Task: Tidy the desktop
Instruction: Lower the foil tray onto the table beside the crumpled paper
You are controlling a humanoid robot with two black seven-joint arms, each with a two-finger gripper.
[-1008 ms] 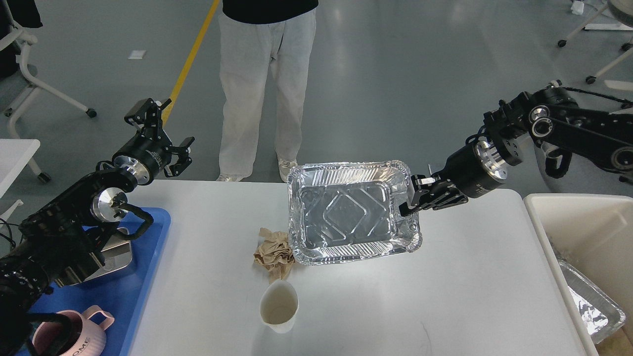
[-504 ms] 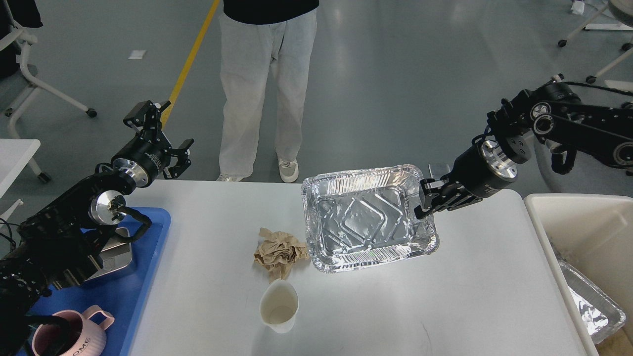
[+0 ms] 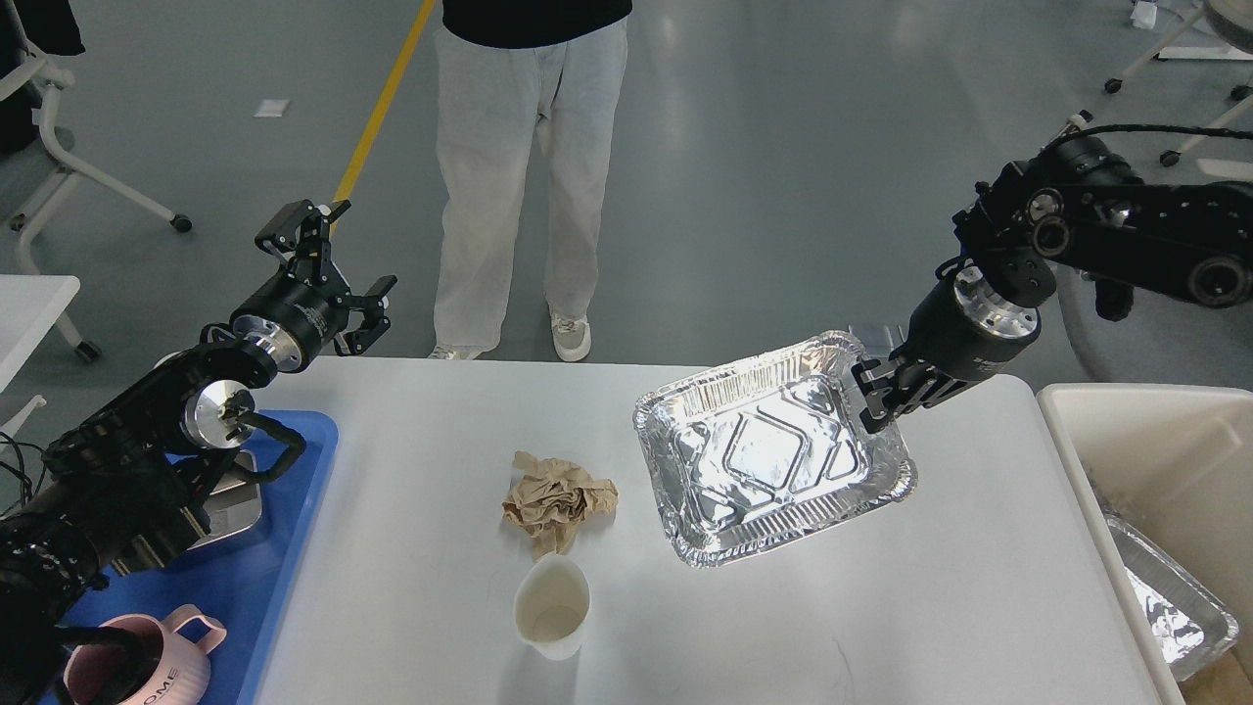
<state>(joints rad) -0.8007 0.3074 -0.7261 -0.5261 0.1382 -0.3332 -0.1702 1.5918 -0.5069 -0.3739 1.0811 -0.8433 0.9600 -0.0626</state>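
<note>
- Centrally placed: white worktop (image 3: 881, 607), bearing crumpled brown paper (image 3: 558, 501) and paper cup (image 3: 553, 607).
- Right hand (image 3: 874, 394) clamped on foil tray (image 3: 773, 460) rim, tray tilted.
- Left hand (image 3: 338, 269) fingers apart, holding nothing, beyond worktop's far-left corner.

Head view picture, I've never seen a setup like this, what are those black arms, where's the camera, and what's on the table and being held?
The camera sits in a humanoid robot's head, looking forward and down at its own two black arms. Each arm ends in a two-finger clamp called an end effector. The right end effector is shut on the rim of a foil tray, holding it tilted above the white desktop. The left end effector is open and holds nothing.

On the desktop lie a crumpled brown paper and a paper cup. At left, a blue tray holds a pink mug. At right, a cream bin contains another foil tray. A person stands beyond the table.
</note>
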